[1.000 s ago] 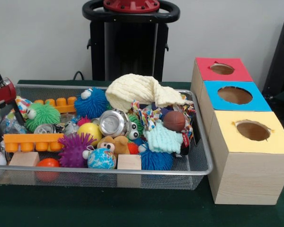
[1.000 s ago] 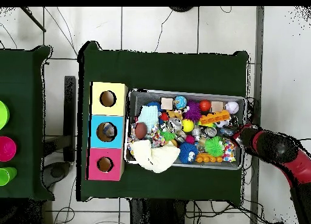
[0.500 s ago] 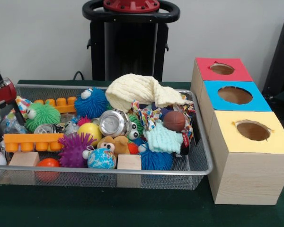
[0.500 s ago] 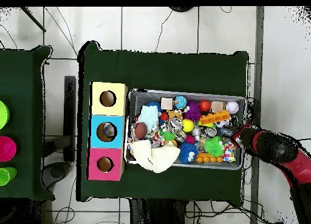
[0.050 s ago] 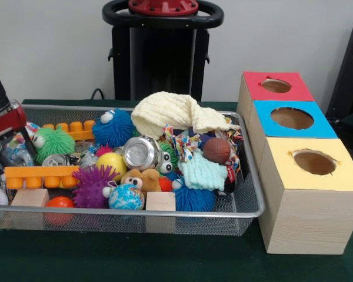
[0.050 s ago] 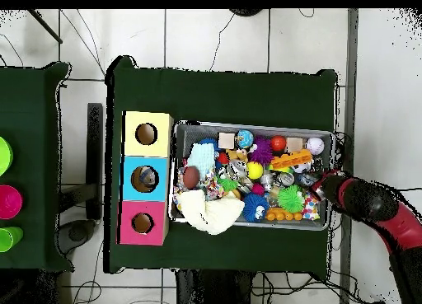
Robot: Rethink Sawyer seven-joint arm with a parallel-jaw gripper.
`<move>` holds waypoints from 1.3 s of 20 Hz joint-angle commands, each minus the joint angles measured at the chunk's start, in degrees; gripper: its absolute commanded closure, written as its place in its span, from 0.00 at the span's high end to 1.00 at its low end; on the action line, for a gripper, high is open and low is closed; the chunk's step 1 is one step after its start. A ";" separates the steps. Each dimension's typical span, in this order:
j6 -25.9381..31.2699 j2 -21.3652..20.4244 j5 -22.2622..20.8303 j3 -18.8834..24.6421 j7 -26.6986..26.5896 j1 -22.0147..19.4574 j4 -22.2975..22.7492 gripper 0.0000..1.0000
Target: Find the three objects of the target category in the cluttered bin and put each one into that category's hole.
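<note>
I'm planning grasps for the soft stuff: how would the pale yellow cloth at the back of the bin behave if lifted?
The pale yellow cloth is crumpled and draped over other toys, so it probably hangs limp and unfolds when lifted. It looks light. One end trails toward the bin's rim and might snag.

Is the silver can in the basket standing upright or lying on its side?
Lying on its side. In the front view the can shows its round end toward the camera, resting among toys in the basket.

Even, soft indoor light, faint shadows, glare on the crushed can (image 5: 140, 153).
</note>
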 commanded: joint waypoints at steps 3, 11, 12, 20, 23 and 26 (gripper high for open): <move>-7.06 3.11 -6.42 -3.58 3.17 -0.18 1.79 1.00; -7.90 3.31 -6.30 -3.23 3.85 -0.41 2.32 1.00; -8.03 3.59 -6.29 -3.22 3.94 -0.31 2.09 1.00; -7.84 3.44 -6.89 -4.24 4.49 0.90 0.89 0.00; -7.58 2.89 -7.22 -4.65 4.71 1.55 0.82 0.00; -7.26 2.60 -7.02 -5.00 5.11 2.08 0.69 0.00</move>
